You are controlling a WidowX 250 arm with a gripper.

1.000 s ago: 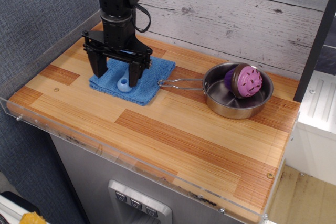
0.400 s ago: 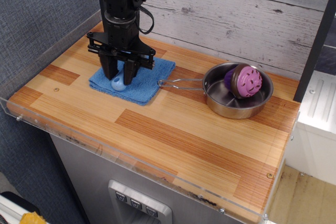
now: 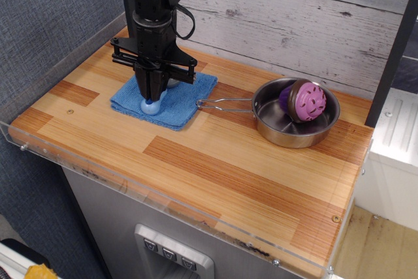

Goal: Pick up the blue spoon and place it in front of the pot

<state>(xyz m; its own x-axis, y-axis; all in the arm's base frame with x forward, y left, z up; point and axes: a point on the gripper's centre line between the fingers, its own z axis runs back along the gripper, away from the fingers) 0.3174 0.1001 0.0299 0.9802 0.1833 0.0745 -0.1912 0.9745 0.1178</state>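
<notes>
We find no readable text, label, brand, number or sign anywhere in the view.

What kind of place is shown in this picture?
Probably a robot test bench styled as a kitchen counter: a wooden countertop edged with clear acrylic, a plank-pattern backdrop, and kitchenware such as the pot and a blue cloth.
</notes>
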